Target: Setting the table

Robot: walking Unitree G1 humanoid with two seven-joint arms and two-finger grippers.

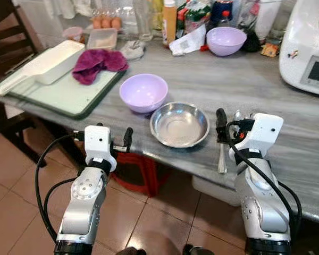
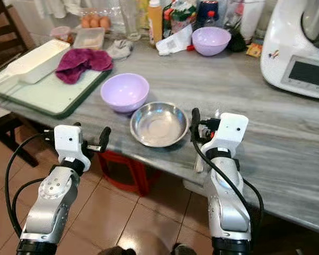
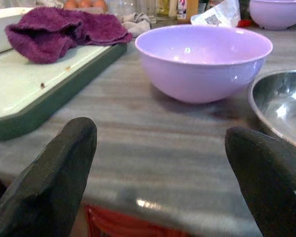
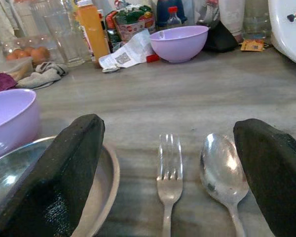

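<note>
The fork (image 4: pixel 169 183) and spoon (image 4: pixel 222 174) lie side by side right of the steel bowl (image 1: pixel 179 124), between the right gripper's (image 4: pixel 170 182) wide-spread fingers; it should shift toward one handle before closing, while the left gripper (image 3: pixel 163 182) hangs wide, empty.

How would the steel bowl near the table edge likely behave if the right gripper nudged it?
The steel bowl looks thin and shallow, so probably light. On the smooth table it would likely slide rather than tip. It lies touching or nearly touching the lavender bowl, so a leftward push from the open right gripper may shove that too.
</note>
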